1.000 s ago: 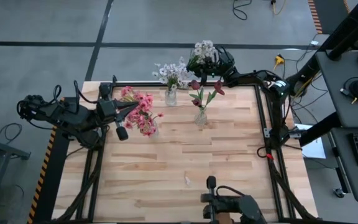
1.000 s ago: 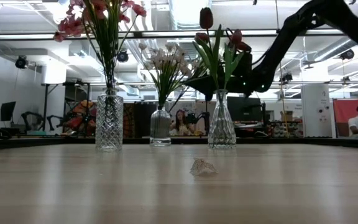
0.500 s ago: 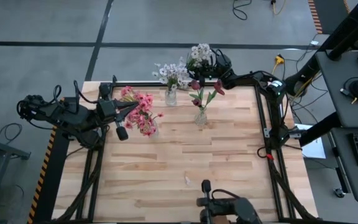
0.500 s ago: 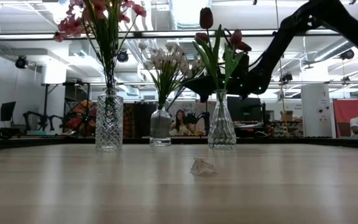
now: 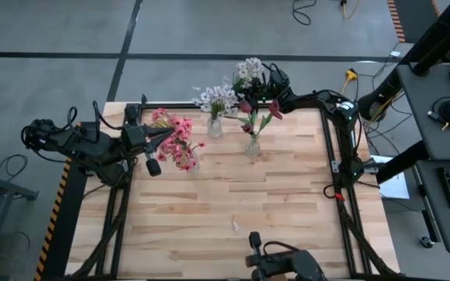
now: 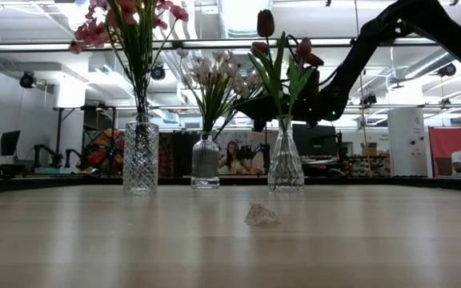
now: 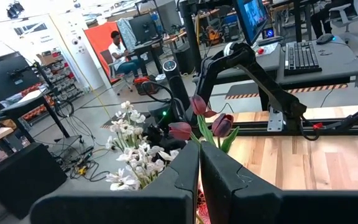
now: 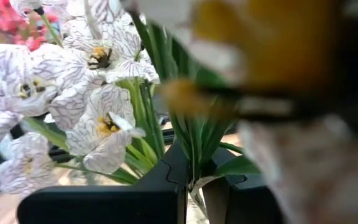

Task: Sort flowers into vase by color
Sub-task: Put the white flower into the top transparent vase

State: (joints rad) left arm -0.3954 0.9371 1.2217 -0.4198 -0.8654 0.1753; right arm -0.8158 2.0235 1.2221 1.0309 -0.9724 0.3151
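High view: right claw (image 5: 266,79) out past the far edge of the counter (image 5: 287,203), pinched shut on the green stalks of a white-lilac bunch (image 5: 250,69). Right wrist view: same stalks squeezed between the dark fingers (image 8: 166,186), veined white blossoms fanning out just ahead of the claw.

Just inboard of that claw, three glass vases near the far edge:
- middle vase (image 5: 214,125), right at the rim, holding more white blossoms (image 5: 217,97), close beside the held bunch
- tulip vase (image 5: 252,147), nearest under the right arm, dark red tulips (image 5: 261,109) leaning toward the claw
- pink vase (image 5: 187,161), farthest from it, with pink blossoms (image 5: 178,140)

Left claw (image 5: 165,136) at the counter's left side, fingers pressed together and holding nothing, tip almost at the pink blossoms.

Low view: the three vases upright in a row along the back, gaps between them narrow.

Well away from both claws, broad bare wood over the whole near half, broken only by a small crumpled scrap (image 5: 235,226). Black frame rails along the counter's edges.
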